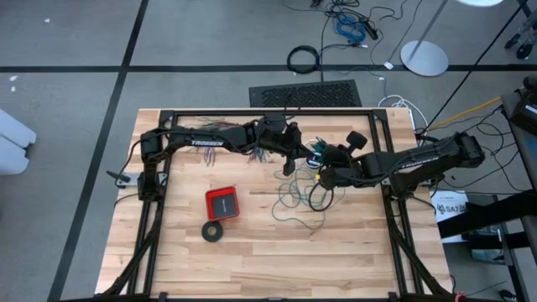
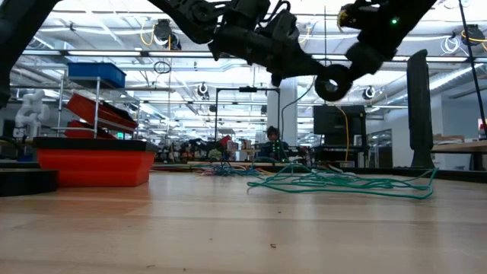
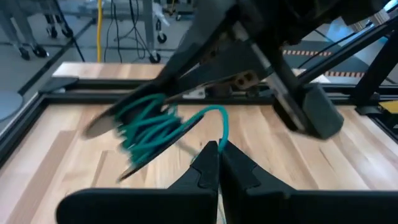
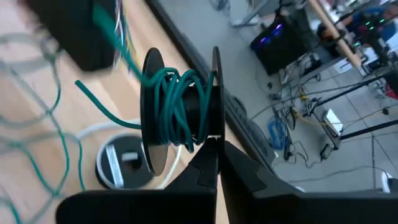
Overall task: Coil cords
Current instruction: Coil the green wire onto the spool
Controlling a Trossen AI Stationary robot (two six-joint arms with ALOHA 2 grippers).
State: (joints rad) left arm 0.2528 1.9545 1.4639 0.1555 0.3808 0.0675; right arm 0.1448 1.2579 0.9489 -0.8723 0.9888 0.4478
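A black spool point(image 4: 180, 109) carries several turns of teal-green wire and hangs above the table's middle; it also shows in the low view point(image 2: 332, 82). My right gripper point(image 4: 214, 155) is shut on it. My left gripper point(image 3: 221, 149) is shut on the wire just off the spool point(image 3: 149, 127), close beside my right gripper point(image 1: 323, 161). The rest of the teal wire point(image 1: 295, 200) lies as a loose tangle on the table point(image 2: 342, 183). A white cord with a small round piece point(image 4: 121, 165) lies on the table under the spool. My left gripper pinches the teal wire point(image 3: 222, 134) between its fingertips, a short way from the spool. From the fingers the wire rises, arches over and runs slack onto the spool's windings. My right gripper pinches the rim of one flange of the spool point(image 4: 212, 134) between its two shut fingers. The spool is lifted clear of the table, its axle about level and across the fingers.
A fanned bundle of many-coloured wires point(image 1: 220, 127) lies at the far side under the left arm. A red box point(image 1: 222, 203) and a black tape-like ring point(image 1: 212, 231) sit left of the tangle. A black frame point(image 1: 252, 113) borders the table.
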